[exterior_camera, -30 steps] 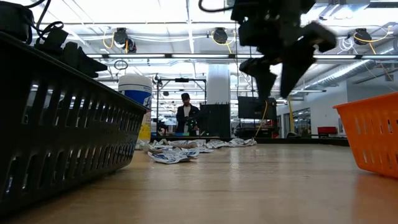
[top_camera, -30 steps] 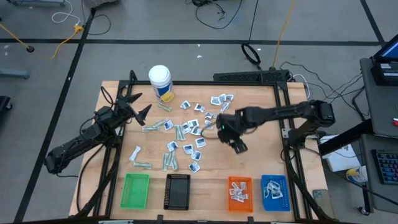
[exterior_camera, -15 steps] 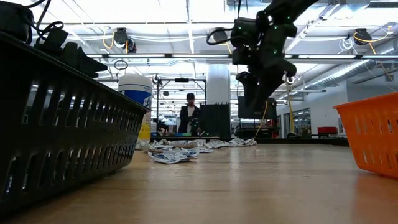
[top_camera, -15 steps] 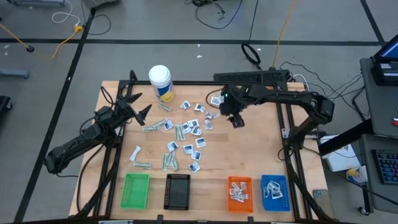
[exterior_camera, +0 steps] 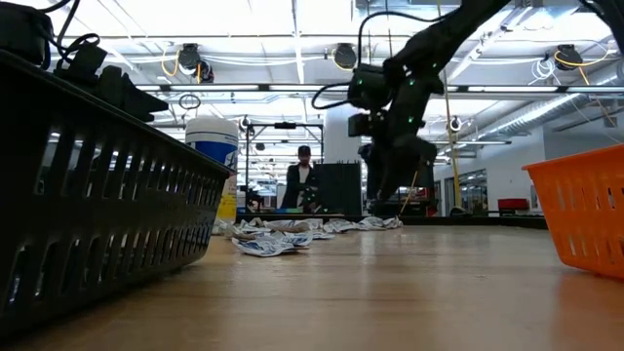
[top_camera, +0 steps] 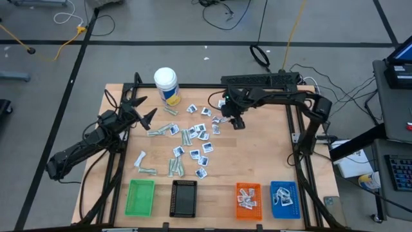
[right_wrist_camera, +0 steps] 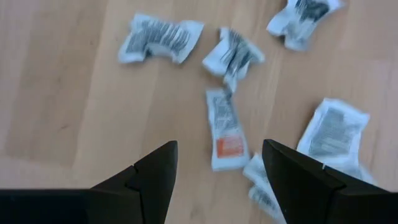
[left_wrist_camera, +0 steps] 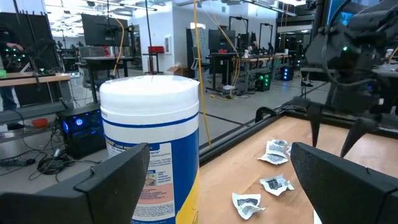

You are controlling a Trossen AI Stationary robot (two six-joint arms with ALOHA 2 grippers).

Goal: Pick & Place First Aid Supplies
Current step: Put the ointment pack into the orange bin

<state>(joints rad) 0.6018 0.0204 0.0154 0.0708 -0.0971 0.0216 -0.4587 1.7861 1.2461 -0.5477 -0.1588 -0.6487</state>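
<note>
Right gripper [top_camera: 234, 120], jaws open and empty, hovers over packets [top_camera: 193, 136] scattered mid-table; bare wood lies right of them. Left gripper [top_camera: 140, 108] waits open by the bottle [top_camera: 166, 85]. Near-edge orange tray [top_camera: 248, 198] and blue tray [top_camera: 284, 198] hold packets.

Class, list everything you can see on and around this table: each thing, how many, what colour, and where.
Packets: dozens, white-and-blue squares plus pale strips, scattered mid-table.
Red-print packet: one, white, between the right fingers in the right wrist view.
Bottle: one, white, yellow label, far left of table.
Trays: four along the near edge: green, black, orange, blue.
Person: one, dark clothes, in the room behind.
Left gripper: open, near the bottle.
Right gripper: open, above the far packets.
</note>
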